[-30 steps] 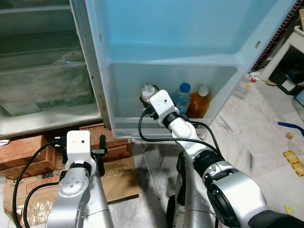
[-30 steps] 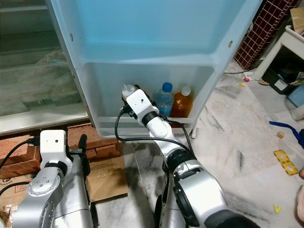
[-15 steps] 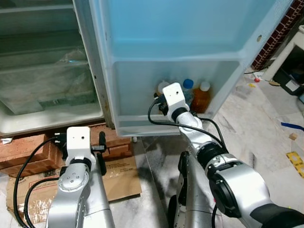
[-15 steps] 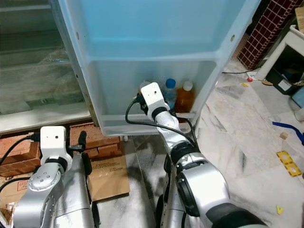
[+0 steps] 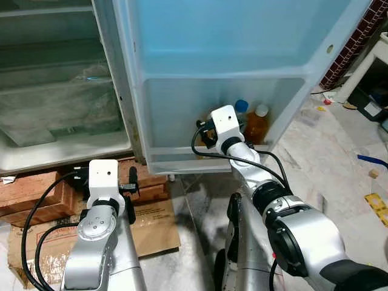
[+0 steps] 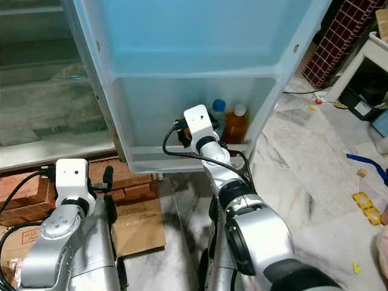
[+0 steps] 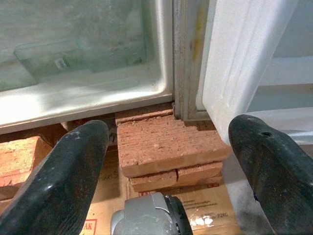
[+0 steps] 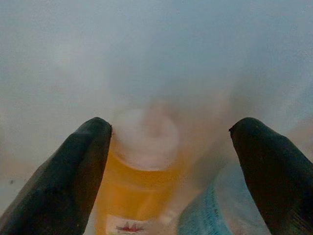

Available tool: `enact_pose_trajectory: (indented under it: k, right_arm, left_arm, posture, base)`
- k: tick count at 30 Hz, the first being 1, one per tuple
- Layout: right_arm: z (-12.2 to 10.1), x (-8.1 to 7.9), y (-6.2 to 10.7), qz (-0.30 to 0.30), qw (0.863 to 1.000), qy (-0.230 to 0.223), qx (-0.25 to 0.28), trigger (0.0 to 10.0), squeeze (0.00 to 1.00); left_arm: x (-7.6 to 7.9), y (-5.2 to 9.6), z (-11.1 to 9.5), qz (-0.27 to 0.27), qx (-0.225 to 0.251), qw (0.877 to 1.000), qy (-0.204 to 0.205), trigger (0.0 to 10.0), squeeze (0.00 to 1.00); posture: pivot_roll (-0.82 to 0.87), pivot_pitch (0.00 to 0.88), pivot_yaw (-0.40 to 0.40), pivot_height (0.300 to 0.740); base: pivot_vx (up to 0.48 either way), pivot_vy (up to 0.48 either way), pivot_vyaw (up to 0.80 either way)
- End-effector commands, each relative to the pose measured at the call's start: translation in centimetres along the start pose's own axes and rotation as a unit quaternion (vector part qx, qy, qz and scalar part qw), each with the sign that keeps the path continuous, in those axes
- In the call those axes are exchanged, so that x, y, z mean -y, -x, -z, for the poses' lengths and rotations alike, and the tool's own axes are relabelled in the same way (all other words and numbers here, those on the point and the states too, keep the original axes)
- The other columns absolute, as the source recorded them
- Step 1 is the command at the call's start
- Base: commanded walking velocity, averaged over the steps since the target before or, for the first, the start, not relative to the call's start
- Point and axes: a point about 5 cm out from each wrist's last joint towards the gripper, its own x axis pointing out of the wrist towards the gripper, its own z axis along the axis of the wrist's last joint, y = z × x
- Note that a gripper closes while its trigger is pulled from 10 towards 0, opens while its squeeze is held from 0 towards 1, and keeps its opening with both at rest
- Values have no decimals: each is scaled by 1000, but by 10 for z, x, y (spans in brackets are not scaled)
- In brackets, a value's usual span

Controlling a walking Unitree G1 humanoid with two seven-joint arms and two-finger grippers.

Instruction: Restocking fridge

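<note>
The open fridge door (image 5: 242, 42) has a bottom door shelf (image 5: 182, 159) holding bottles. A blue-capped bottle (image 5: 240, 108) and an orange bottle (image 5: 257, 124) with a white cap stand at its right end. My right arm reaches into this shelf, and its white wrist (image 5: 223, 121) covers the space just left of them. In the right wrist view my right gripper (image 8: 171, 129) is open, with a white-capped orange bottle (image 8: 142, 181) just ahead between the spread fingers and a blue-labelled bottle (image 8: 205, 220) beside it. My left gripper (image 7: 168, 127) is open and held low by the fridge base.
The fridge body (image 5: 54, 91) is open on the left with a clear drawer (image 5: 60, 115) inside. Red bricks (image 7: 166, 147) prop the fridge up, with flattened cardboard (image 5: 151, 224) on the marble floor. A white table leg (image 5: 357, 66) and clutter stand at the right.
My right wrist has moved right along the door shelf, closer to the blue-capped and orange bottles. It now covers the white-capped bottle seen before. The head camera barely shifted.
</note>
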Motion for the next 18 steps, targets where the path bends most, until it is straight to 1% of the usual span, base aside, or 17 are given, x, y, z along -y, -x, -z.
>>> enact_pose_trajectory:
  k: [1,2,3,6,7,10,12,13,14,15,16,17,18]
  right_arm:
    - [-16,13,-4,11,999,-14,39,10000,1000]
    - [-16,13,-4,11,999,-14,39,10000,1000]
    - [-20,13,-4,2,998,-23,53,10000,1000]
    - [-22,14,-2,-10,997,-27,68,10000,1000]
    - [-23,16,1,-22,996,-30,83,10000,1000]
    - [-22,19,4,-31,995,-32,94,10000,1000]
    - [-22,22,8,-37,993,-45,102,10000,1000]
    - [-20,25,13,-36,992,-48,107,10000,1000]
    - [-20,25,13,-36,992,-48,107,10000,1000]
    - [-12,32,30,-29,991,-66,114,10000,1000]
    - [-9,33,38,-27,990,-72,115,10000,1000]
    - [-9,33,38,-27,990,-72,115,10000,1000]
    - [-6,34,49,-23,989,-86,116,10000,1000]
  left_arm:
    - [0,-1,1,-4,-1,1000,-5,10000,0]
    - [0,-1,1,-4,-1,1000,-5,10000,0]
    - [1,-2,1,-4,-1,1000,-4,10000,0]
    - [0,-3,0,-5,0,1000,-3,10000,0]
    - [0,-4,-1,-7,2,1000,-2,10000,0]
    - [0,-5,0,-8,3,1000,0,10000,0]
    - [0,-5,-1,-10,4,1000,-1,10000,0]
    - [-1,-5,-2,-12,8,1000,10,10000,0]
    - [-1,-5,-2,-12,8,1000,10,10000,0]
    - [0,-4,-3,-10,15,1000,23,10000,0]
    - [1,-4,-3,-9,16,999,27,10000,0]
    - [1,-4,-3,-9,16,999,27,10000,0]
    - [3,-4,-4,-4,18,999,29,10000,0]
  posture:
    - [107,64,-59,428]
    - [107,64,-59,428]
    - [104,58,-59,428]
    - [101,50,-61,428]
    - [97,43,-61,428]
    - [93,34,-59,428]
    - [93,31,-59,428]
    - [81,14,-55,428]
    - [81,14,-55,428]
    - [76,4,-52,428]
    - [76,4,-52,428]
    - [76,4,-52,428]
    - [69,0,-47,428]
  base:
    - [0,0,0]
    - [0,0,0]
    - [0,0,0]
    - [0,0,0]
    - [0,0,0]
    - [0,0,0]
    - [0,0,0]
    - [0,0,0]
    - [0,0,0]
    - [0,0,0]
    - [0,0,0]
    - [0,0,0]
    - [0,0,0]
